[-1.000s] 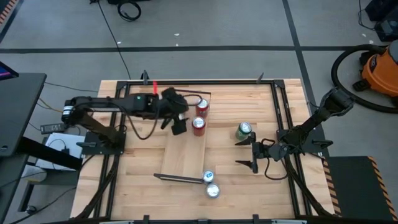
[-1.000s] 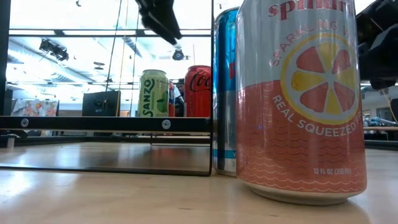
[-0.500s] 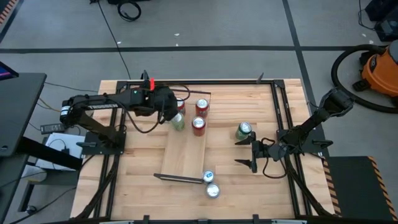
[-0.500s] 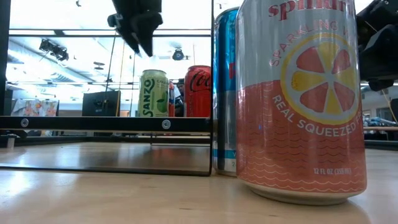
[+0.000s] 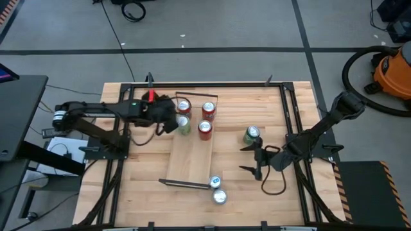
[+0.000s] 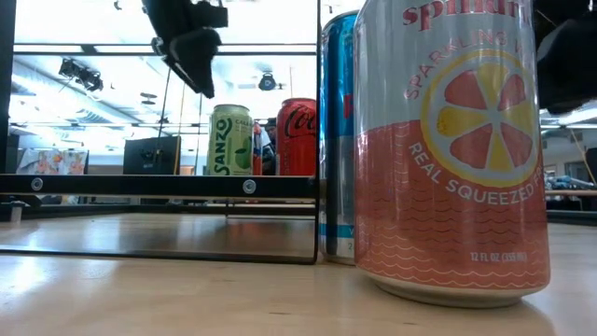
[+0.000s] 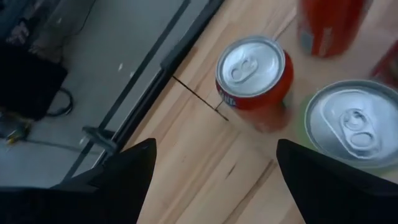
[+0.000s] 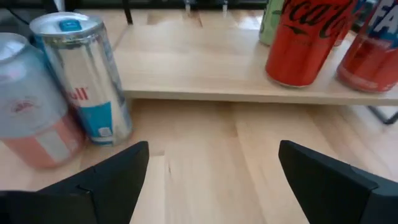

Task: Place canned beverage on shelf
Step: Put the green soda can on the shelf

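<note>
The shelf (image 5: 189, 160) is a light plank with black wire ends, lying down the table's middle. At its far end stand two red cans (image 5: 184, 107) (image 5: 208, 110), a green can (image 5: 184, 125) and a red cola can (image 5: 205, 130). My left gripper (image 5: 171, 120) hovers open just left of them, above the shelf's edge. Another green can (image 5: 251, 135) stands on the table right of the shelf. My right gripper (image 5: 243, 159) is open, low, just near of that can, pointing at the shelf. A slim blue can (image 5: 215, 182) and an orange-and-silver can (image 5: 219, 196) stand by the shelf's near end.
A black frame (image 5: 292, 128) runs round the tabletop. The shelf's middle and near stretch is bare wood (image 8: 205, 68). Both arm bases stand at the table's left and right edges. An orange vacuum (image 5: 392, 70) sits on the floor beyond the right edge.
My left gripper has drawn back from over the shelf toward the table's left edge, sinking a little and turning. The green can it covered now stands uncovered on the shelf. My right gripper has shifted slightly toward the shelf.
</note>
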Controlling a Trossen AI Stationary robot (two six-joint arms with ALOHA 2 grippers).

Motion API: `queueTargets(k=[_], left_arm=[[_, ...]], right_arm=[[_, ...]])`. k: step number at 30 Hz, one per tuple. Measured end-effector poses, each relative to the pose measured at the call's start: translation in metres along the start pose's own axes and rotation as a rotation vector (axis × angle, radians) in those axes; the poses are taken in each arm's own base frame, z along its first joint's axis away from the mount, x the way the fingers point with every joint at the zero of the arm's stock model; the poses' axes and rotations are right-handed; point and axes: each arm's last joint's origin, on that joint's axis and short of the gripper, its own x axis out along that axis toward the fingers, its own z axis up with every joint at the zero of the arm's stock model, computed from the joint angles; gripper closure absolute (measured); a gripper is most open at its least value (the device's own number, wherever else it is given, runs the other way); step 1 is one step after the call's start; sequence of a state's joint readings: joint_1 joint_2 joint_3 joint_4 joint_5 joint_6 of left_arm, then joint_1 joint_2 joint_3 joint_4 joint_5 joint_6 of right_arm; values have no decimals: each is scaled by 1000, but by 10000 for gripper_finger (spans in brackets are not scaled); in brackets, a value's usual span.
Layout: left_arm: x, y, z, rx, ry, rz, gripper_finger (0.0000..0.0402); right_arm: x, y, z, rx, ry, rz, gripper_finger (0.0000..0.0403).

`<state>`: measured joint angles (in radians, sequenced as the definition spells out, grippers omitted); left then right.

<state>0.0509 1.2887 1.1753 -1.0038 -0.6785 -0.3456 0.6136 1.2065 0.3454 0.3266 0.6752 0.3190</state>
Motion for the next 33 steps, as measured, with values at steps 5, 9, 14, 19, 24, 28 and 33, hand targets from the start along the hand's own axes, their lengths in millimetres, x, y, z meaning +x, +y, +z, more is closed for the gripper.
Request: queueTargets(k=[5, 9, 14, 19, 24, 28, 33], left_arm=[[-3, 7, -16, 35, -109, -78, 59], [9, 10, -34, 96, -178, -94, 59], [17, 14, -48, 123, -200, -163, 59], [0, 22, -41, 124, -241, -256, 59], [-25, 35, -28, 109, -290, -323, 59], [-33, 40, -21, 152, -336, -338, 59], [-28, 45, -21, 258, -338, -299, 59]], right_arm=[[0, 5, 28, -48, -15, -85, 46], [3, -4, 49, -134, -23, -196, 50], [6, -32, 77, -113, 67, -233, 50], [1, -56, 88, -63, 179, -277, 50], [4, -70, 86, -42, 259, -261, 22], [8, -83, 81, 14, 386, -249, 6], [6, -91, 101, 28, 433, -260, 6]])
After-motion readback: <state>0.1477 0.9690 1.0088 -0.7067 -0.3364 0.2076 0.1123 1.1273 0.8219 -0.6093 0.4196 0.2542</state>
